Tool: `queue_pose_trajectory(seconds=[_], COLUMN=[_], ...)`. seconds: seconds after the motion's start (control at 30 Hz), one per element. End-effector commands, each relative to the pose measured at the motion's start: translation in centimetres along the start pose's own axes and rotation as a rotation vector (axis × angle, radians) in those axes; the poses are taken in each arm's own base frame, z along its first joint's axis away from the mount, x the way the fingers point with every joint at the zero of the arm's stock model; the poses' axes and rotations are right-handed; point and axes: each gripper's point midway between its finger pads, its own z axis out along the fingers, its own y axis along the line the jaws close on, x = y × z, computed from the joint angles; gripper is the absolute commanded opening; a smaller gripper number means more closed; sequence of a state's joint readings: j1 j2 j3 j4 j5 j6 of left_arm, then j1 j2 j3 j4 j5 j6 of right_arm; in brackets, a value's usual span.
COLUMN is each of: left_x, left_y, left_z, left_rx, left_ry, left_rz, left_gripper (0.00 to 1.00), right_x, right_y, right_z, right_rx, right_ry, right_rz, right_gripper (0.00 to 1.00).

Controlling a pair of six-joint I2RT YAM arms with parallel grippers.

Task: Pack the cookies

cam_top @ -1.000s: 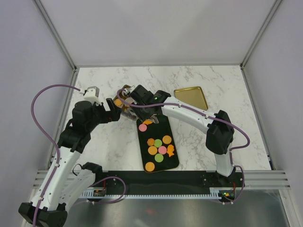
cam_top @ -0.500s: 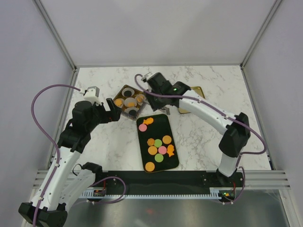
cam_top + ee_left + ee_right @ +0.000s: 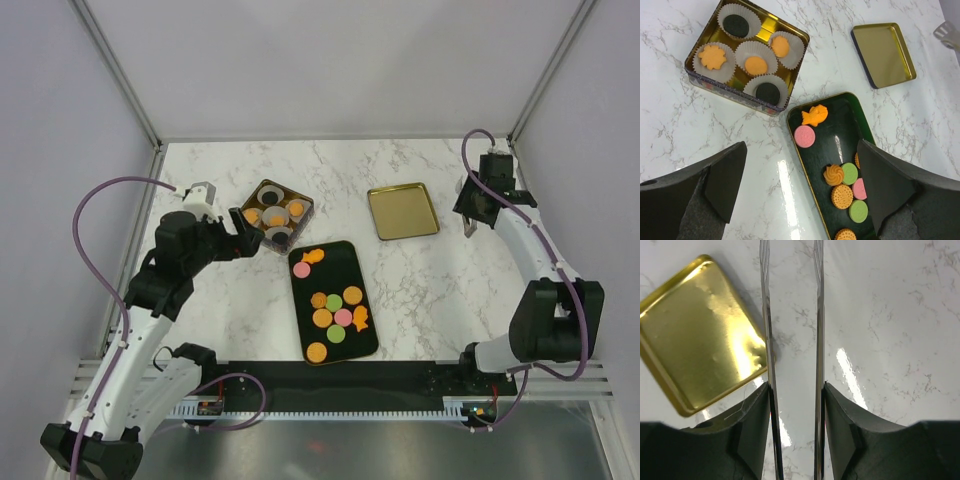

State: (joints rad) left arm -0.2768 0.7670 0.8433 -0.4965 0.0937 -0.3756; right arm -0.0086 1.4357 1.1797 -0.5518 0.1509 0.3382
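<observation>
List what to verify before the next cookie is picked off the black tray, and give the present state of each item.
1. left gripper open and empty: ok.
2. right gripper jaws apart, nothing between them, away from the tray: ok.
3. tin uncovered, its lid lying apart from it: ok.
4. cookies uncovered and in plain view on the black tray: ok.
5. A free paper cup in the tin: cannot tell; all five seem to hold something.
</observation>
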Motion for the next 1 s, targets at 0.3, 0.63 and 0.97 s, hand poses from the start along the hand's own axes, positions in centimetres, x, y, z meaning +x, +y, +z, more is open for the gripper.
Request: queue_pose_trajectory(seconds=[0.3,0.63,0.97], left_x=[0.4,1.9,2.1], left_y=[-2.1,-2.8,-2.5], left_z=[1.0,2.2,2.6], left_rx=[0.118,0.151,0.14], left_ry=[0.035,0.109,0.12], left_rz=[-0.025,-0.026,-0.029], left_gripper=[1.0,1.0,1.0], right_x=[3.5,7.5,4.7], right_y=[-4.3,-6.4,-6.6], right_z=[10.1,10.1,6.3], right_rx=[0.121,0.181,0.192], right_ry=[0.04,0.123,0.037], right_rz=[0.111,0.096,0.134], right_gripper=[0.57,0.73,0.86])
